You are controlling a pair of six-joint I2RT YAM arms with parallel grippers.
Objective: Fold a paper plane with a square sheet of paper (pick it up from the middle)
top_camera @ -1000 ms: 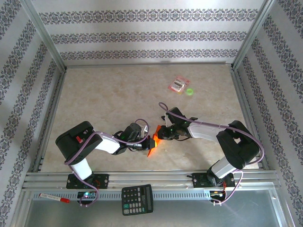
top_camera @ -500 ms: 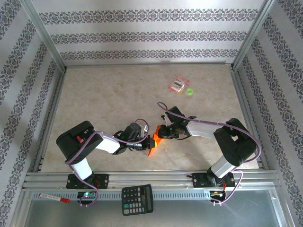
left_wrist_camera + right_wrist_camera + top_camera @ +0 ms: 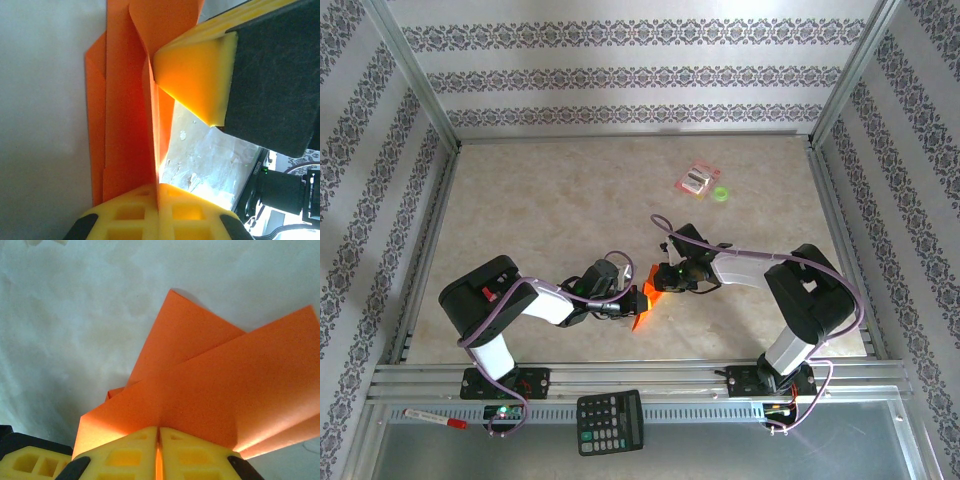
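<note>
The square sheet of paper (image 3: pixel 641 298), bright orange, is folded into layered flaps with a pointed end, a partly formed paper plane, and is held just above the table between my two grippers. My left gripper (image 3: pixel 627 303) comes in from the left. In the left wrist view it (image 3: pixel 159 189) is shut on an upright fold of the paper (image 3: pixel 125 105). My right gripper (image 3: pixel 658 284) comes in from the right. In the right wrist view it (image 3: pixel 159 434) is nearly shut on the edge of a wide flap (image 3: pixel 225 385). One of the right fingers (image 3: pixel 195 75) shows close by in the left wrist view.
A small pink-red packet (image 3: pixel 698 179) and a green disc (image 3: pixel 721 194) lie at the back right. A black calculator (image 3: pixel 610 421) and a red-capped pen (image 3: pixel 435 417) rest on the metal ledge (image 3: pixel 720 440) in front of the arm bases. Patterned walls surround the table.
The right arm's elbow and upper link have swung slightly left. Both grippers and the paper between them have stayed almost where they were.
</note>
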